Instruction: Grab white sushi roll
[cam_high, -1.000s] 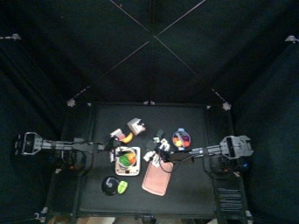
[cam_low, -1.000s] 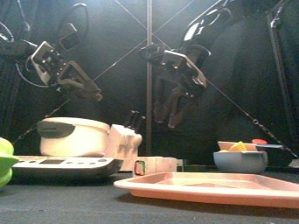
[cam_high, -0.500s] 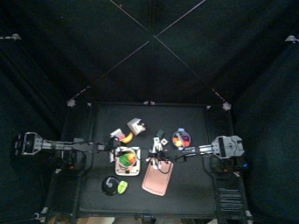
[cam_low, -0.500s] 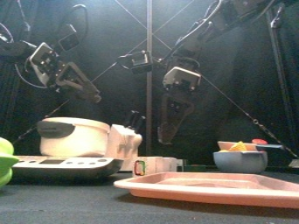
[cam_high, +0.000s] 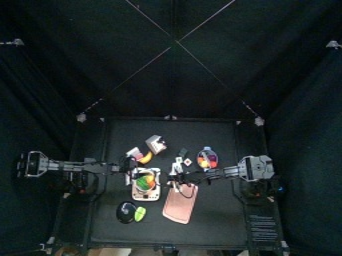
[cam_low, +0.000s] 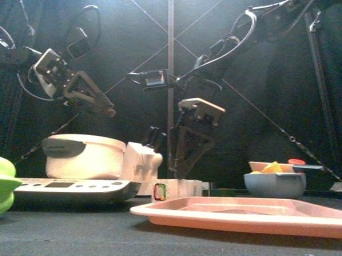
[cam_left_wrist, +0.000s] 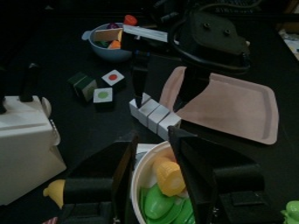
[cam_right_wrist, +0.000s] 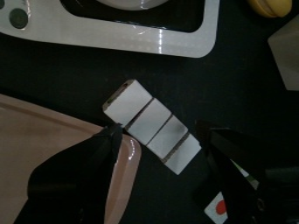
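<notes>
White roll being lined up under the right tool

White sushi roll (cam_right_wrist: 149, 128) is lying on the tabletop (cam_right_wrist: 176, 74) beside the pink tray (cam_right_wrist: 52, 149), framed between the spread jaws of the right tool (cam_right_wrist: 155, 153), apparently being squared for a grasp. The left tool (cam_left_wrist: 149, 153) is being held parted over a white pot. Contact with the roll is being hidden in the top view.

The top view hangs way up, looking straight down, so the small black bench (cam_high: 114, 135) sits tiny mid-frame. The front view sits at bench height, looking level across the flat pink rectangular tray (cam_low: 247, 213). Both wrist views look down close on that tray (cam_left_wrist: 239, 107) (cam_right_wrist: 52, 162) and the row of white sushi rolls (cam_left_wrist: 155, 111) (cam_right_wrist: 152, 127).
</notes>
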